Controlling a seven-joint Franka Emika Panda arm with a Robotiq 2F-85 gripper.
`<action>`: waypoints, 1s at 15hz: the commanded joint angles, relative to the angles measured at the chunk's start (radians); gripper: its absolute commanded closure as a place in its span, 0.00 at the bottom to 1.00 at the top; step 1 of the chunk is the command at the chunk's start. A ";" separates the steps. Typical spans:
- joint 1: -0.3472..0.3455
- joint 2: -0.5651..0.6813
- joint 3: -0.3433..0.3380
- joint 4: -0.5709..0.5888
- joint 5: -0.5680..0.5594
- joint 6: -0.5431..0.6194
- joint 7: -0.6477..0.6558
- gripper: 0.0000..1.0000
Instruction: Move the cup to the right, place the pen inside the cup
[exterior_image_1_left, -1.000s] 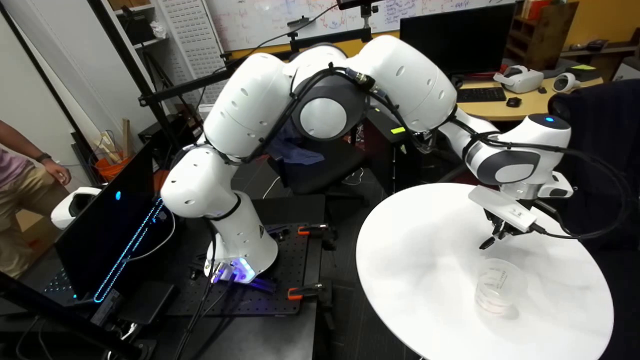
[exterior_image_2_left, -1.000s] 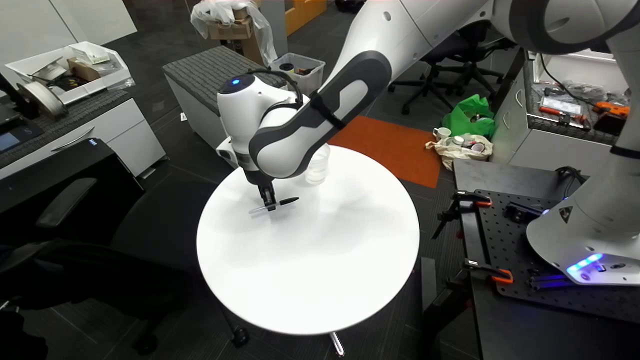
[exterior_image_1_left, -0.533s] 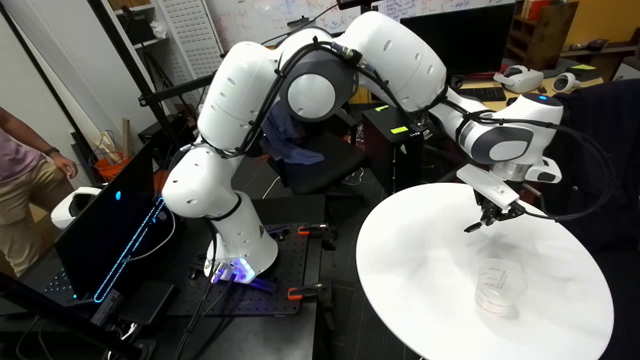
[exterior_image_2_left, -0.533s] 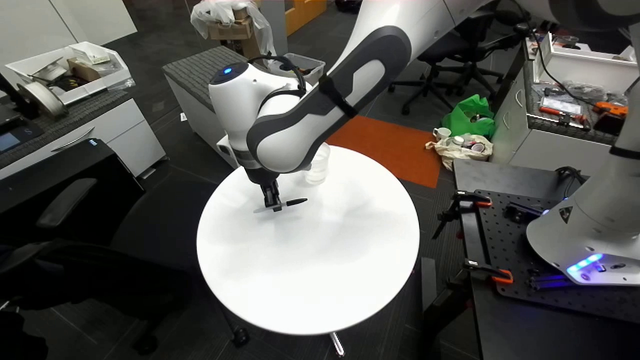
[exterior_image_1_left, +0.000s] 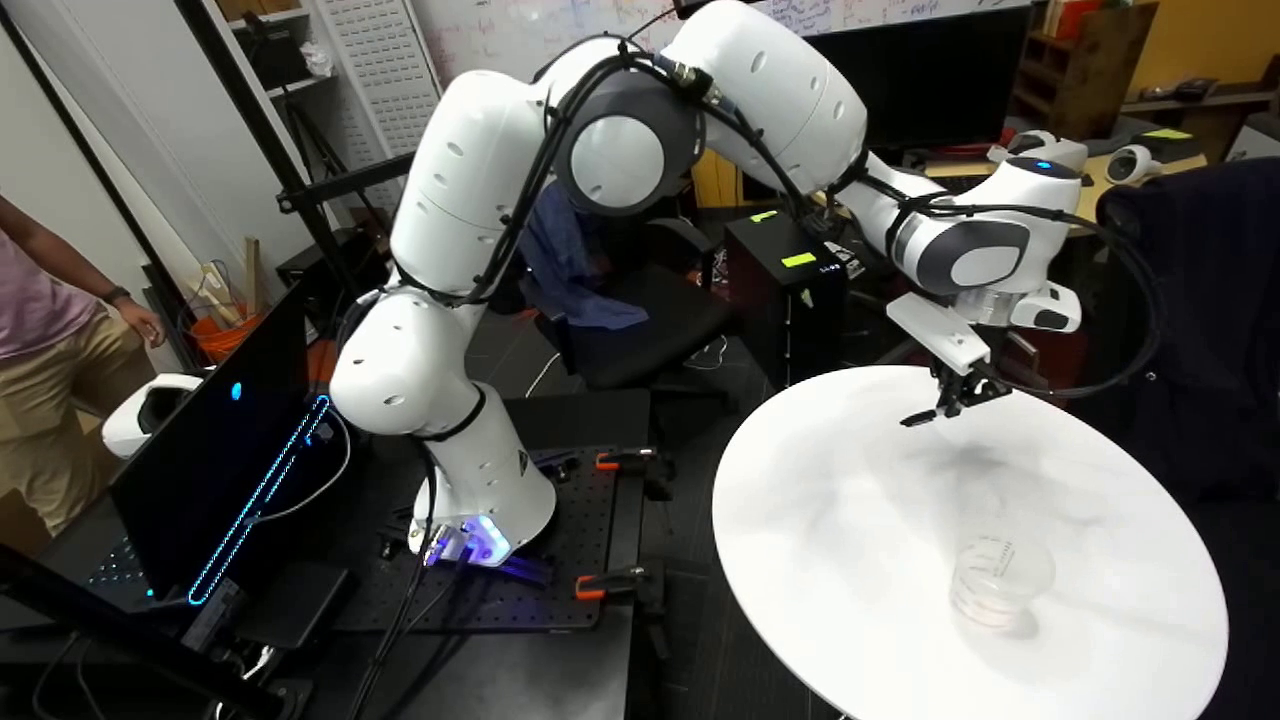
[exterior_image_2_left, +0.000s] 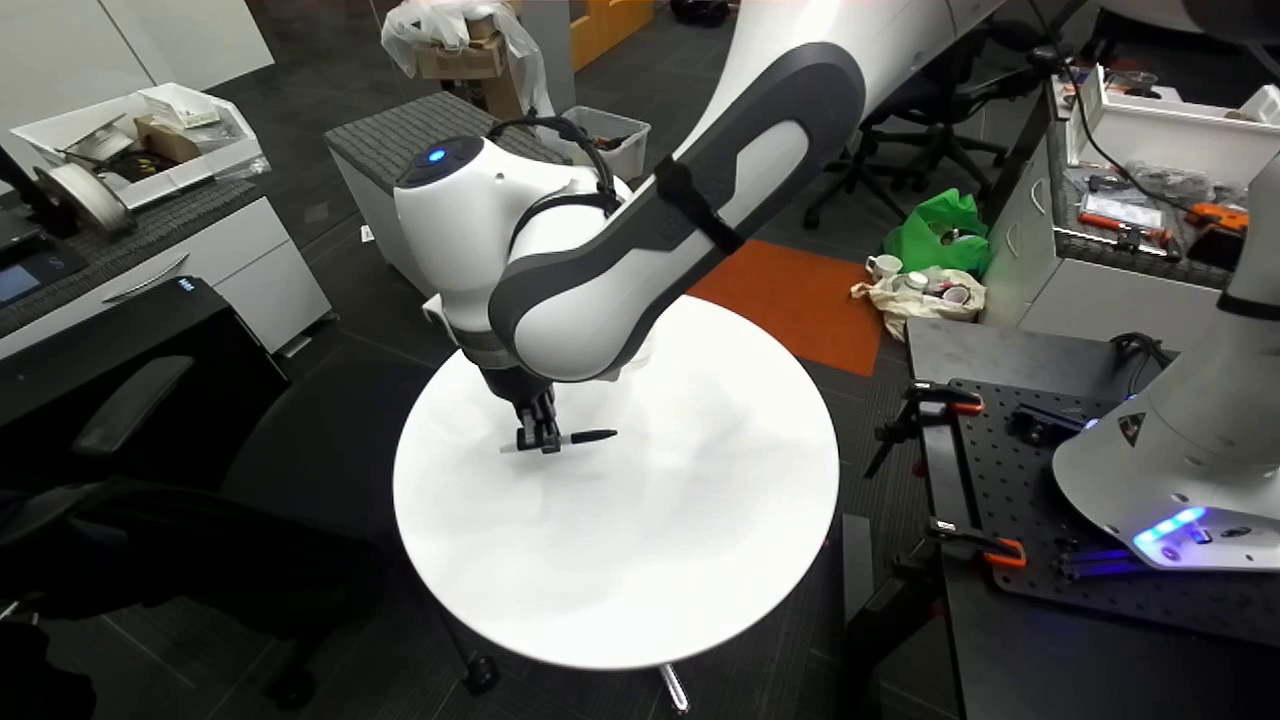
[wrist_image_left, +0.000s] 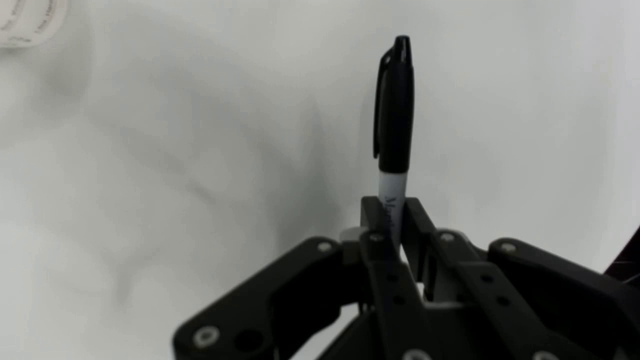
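Note:
The pen, with a black clip cap and a white barrel, is held roughly level between the fingertips of my gripper. Its black cap sticks out ahead in the wrist view. The pen also shows in both exterior views. My gripper is shut on the barrel, above the table. The clear cup stands on the white round table, apart from the gripper. Part of it shows at the wrist view's upper left. In an exterior view the arm hides most of the cup.
The round table's edge borders dark floor. A dark chair stands close beside it. The black bench with clamps carries the arm's base. A dark jacket-covered chair is behind the table.
My gripper has risen with the pen, moving left and up in an exterior view, away from the cup. The cup stays in place. The arm now covers more of the cup in an exterior view.

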 joint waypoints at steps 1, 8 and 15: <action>0.049 -0.079 -0.038 -0.066 0.004 -0.028 0.105 0.97; 0.098 -0.185 -0.093 -0.158 -0.019 -0.072 0.280 0.97; 0.089 -0.266 -0.131 -0.236 -0.016 -0.075 0.409 0.97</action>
